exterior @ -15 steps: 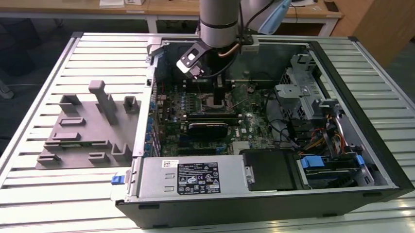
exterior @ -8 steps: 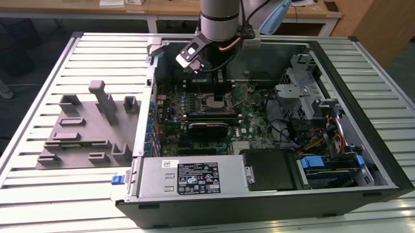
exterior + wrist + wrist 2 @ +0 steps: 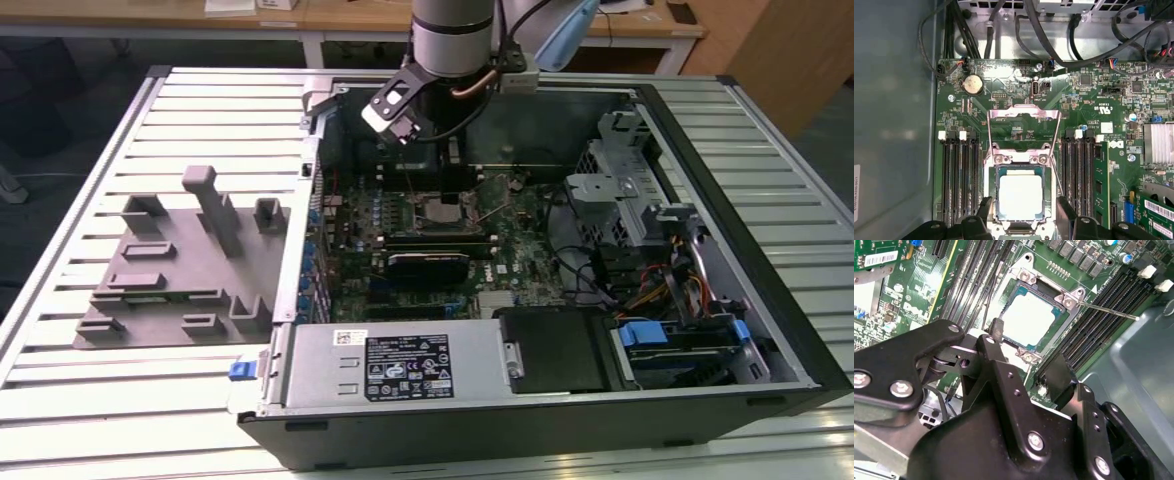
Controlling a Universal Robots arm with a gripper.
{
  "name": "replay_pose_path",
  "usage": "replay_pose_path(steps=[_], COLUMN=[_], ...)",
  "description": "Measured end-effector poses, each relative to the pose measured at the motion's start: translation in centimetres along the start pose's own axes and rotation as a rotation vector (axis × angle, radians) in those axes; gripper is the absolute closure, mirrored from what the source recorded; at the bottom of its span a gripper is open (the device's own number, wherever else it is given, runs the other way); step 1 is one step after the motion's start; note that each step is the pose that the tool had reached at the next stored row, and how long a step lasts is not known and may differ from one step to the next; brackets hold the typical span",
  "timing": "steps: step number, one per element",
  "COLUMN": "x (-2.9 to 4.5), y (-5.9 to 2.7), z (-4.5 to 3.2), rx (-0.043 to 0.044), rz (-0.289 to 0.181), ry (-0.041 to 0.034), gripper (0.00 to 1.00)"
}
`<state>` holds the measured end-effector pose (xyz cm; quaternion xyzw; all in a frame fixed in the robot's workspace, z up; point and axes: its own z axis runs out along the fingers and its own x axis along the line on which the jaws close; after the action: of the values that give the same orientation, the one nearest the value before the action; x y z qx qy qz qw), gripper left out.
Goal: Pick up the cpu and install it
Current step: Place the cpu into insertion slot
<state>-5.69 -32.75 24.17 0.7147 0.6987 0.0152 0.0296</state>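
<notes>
While the hand (image 3: 1025,202) hangs low inside the open computer case (image 3: 747,330), the cpu (image 3: 1020,197) lies directly beneath it. The cpu rests flat in the socket (image 3: 995,176) on the motherboard (image 3: 1089,95) with its silver top facing up. The hand grips nothing. Its two fingers (image 3: 985,212) are spread wide, wider than the chip, and stand one off each of two opposite edges, so the chip sits in the gap between them. I judge them apart from the metal rather than touching it, though the height of the tips above the board cannot be told exactly.

In both wrist views each finger falls in the narrow strip between the socket frame and the memory slots (image 3: 959,175) that flank it on either side. The fingers therefore close across the cpu from one bank of slots towards the other. The chip is close to square, so it has no long axis to favour.

The load plate (image 3: 1024,114) stands flipped open beyond the socket. In the second wrist view the thin retention lever (image 3: 1104,310) juts out to the side of the cpu (image 3: 1030,317), clear of the hand (image 3: 1024,346).

In the exterior view the socket sits towards the far middle of the case. The grey fixture (image 3: 174,270) rests on the counter (image 3: 80,400) well apart, at the exterior view's left.
</notes>
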Motion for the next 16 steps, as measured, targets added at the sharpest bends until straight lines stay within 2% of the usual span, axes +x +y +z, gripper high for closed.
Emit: replay_pose_path(steps=[6, 7, 8, 10, 13, 15, 16], x=[0.0, 0.0, 0.0, 0.0, 0.0, 0.0, 0.0], y=[0.0, 0.0, 0.0, 0.0, 0.0, 0.0, 0.0], z=[-0.01, -0.01, -0.01, -0.01, -0.02, -0.02, -0.02], rx=[0.0001, 0.0, 0.0001, 0.0001, 0.0001, 0.0001, 0.0001], rz=[0.0, 0.0, 0.0, 0.0, 0.0, 0.0, 0.0], ry=[-0.0001, -0.0001, -0.0001, -0.0002, -0.0001, -0.0001, -0.0001], gripper=[0.4, 0.47, 0.47, 0.59, 0.64, 0.76, 0.76])
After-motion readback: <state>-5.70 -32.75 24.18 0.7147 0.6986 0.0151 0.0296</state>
